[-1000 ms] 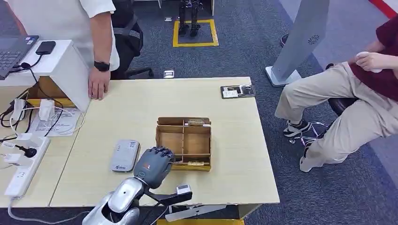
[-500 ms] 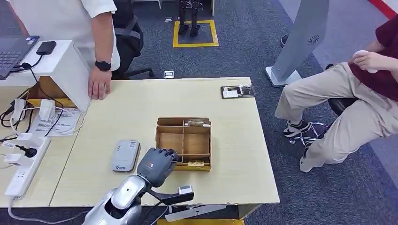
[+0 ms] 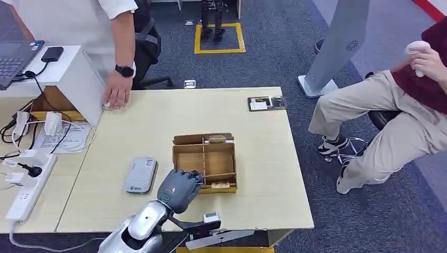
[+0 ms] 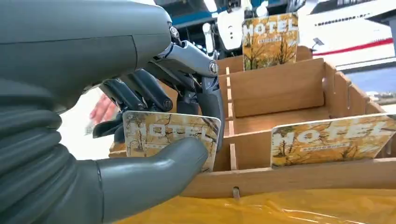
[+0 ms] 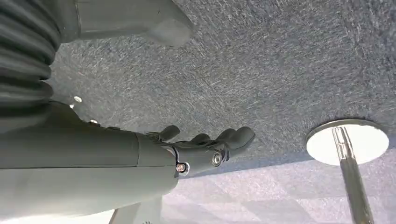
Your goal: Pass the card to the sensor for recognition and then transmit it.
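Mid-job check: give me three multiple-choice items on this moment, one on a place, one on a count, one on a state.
1. Where does the grey card reader lie relative to the wooden divided box?
A. Inside it
B. On the table, on the robot's left of it
C. On the carpet

2. How many HOTEL cards stand in the box, apart from the one in hand?
A. None
B. Two
C. Five

3. What is the left hand doing?
A. Pinching a yellow HOTEL card
B. Hanging free
C. Pressing the reader

B: the reader lies beside the box.
B: the left wrist view shows two.
A: thumb and fingers clamp the card.
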